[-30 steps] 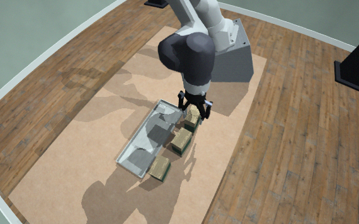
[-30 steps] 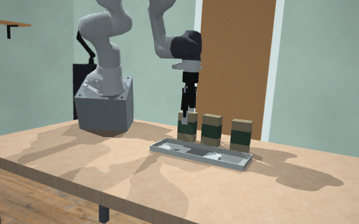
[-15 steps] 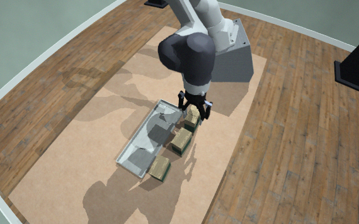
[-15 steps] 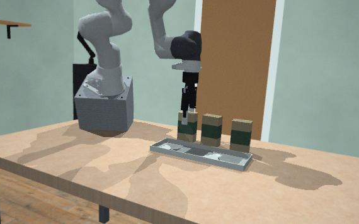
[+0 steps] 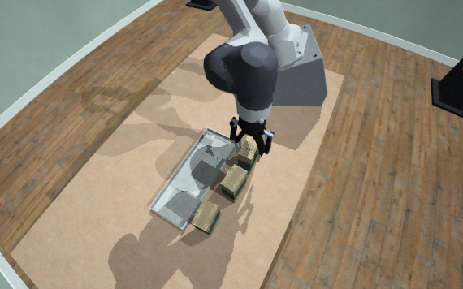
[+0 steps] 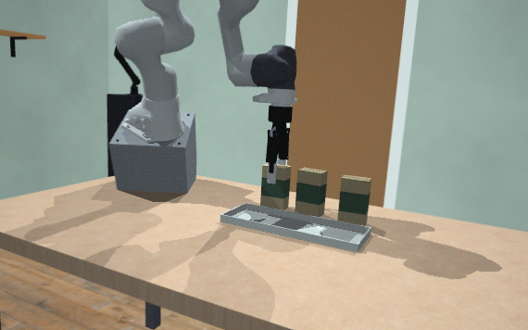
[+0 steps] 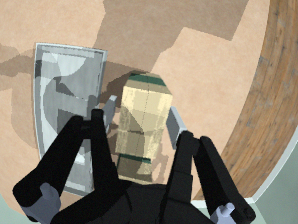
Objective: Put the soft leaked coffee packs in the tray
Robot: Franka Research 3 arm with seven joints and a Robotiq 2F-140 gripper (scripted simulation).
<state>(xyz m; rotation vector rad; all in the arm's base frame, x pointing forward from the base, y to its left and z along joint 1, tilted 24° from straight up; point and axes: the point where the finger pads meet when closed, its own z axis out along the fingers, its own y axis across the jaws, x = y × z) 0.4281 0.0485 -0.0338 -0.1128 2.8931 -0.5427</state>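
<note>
Three tan, green-banded packs (image 6: 310, 191) upright — beside the grey tray (image 6: 249, 223).

the tray (image 6: 249, 222) looks like shiny grey metal. the table (image 6: 110, 260) is smooth, dull wood. the floor (image 5: 381, 162) is rough wood planks.

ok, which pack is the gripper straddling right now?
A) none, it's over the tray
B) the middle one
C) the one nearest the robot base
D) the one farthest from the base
C: the gripper has a finger on each side of the coffee pack at the base end of the row, open around it; the tray holds no pack.
</note>
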